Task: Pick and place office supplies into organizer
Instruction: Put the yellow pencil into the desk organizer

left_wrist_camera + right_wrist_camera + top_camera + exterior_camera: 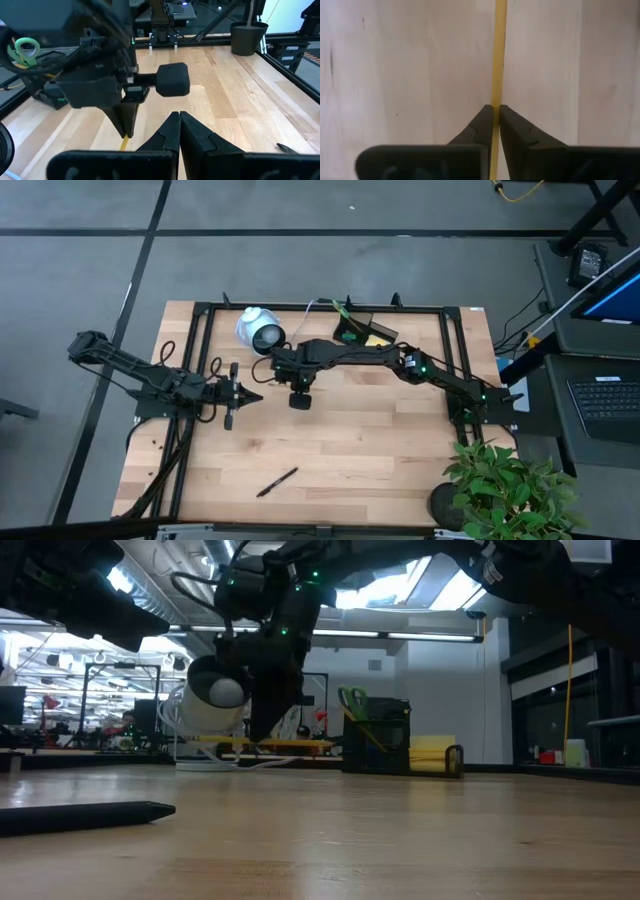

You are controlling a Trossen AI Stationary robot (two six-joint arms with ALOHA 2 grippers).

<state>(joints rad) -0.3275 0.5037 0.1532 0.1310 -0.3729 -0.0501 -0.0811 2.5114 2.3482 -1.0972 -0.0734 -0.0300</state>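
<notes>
While the thin yellow pencil point(499, 55) is pinched between the fingers of the right end effector point(496, 116), it is held just over the desk point(380, 450), near the middle of the back half. The black tray point(357, 327) is seen at the back edge of the desk, with green scissors point(352, 700) standing in it and a yellow pad point(432, 753) just beside it. A black pen point(277, 481) is left lying near the front edge, well apart from the tray. The left end effector point(179, 125) is pressed together with nothing in it, and it is pointed at the right arm from close by.

The pencil is gripped by a very small part of it. It could slip or swing if the arm is moved fast, and it could be dropped before the tray is reached. The long pencil could also be knocked against the tray wall or the scissors. The white round thing point(260, 331) could be bumped too, because it sits near the arm.

Both ends of the pencil are cut off or hidden in the wrist views. The inside of the tray cannot be made out. No other pencils or an eraser can be found.
</notes>
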